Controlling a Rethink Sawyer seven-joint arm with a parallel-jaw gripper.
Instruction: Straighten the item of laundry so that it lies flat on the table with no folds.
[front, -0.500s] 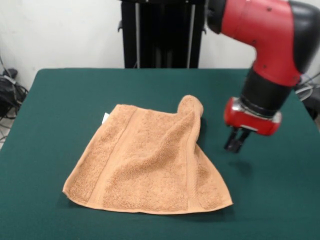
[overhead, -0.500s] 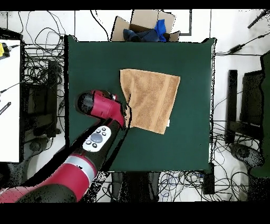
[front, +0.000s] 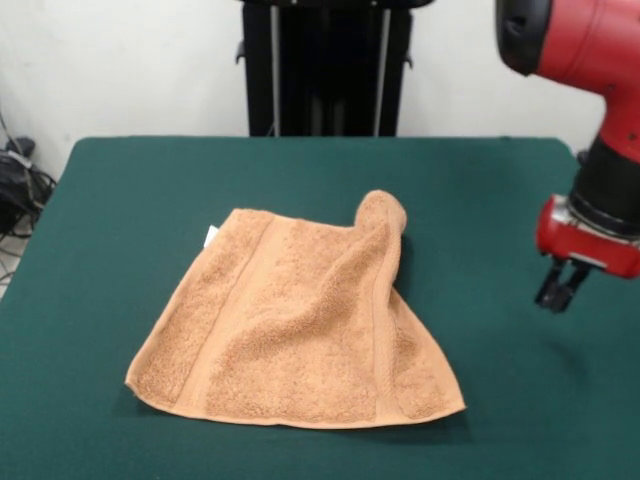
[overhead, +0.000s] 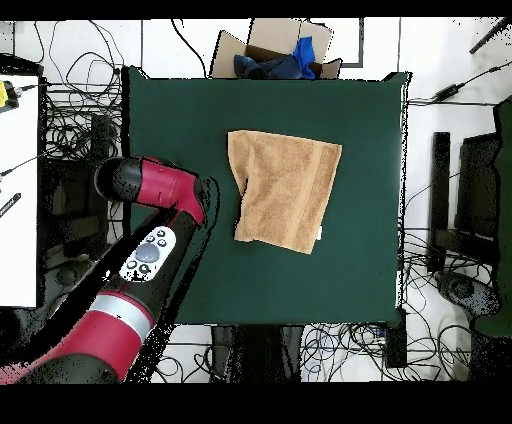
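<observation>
Towel: the small tan terry-cloth towel (front: 295, 325) lies near the middle of the dark green felt table (front: 120, 180).
Progress: mostly flat; one corner at 1 o'clock is rolled up, so this fold is left.
Claw: the black gripper (front: 562, 286) hangs at 3 o'clock, well apart, fingers pressed together, holding nothing.
</observation>
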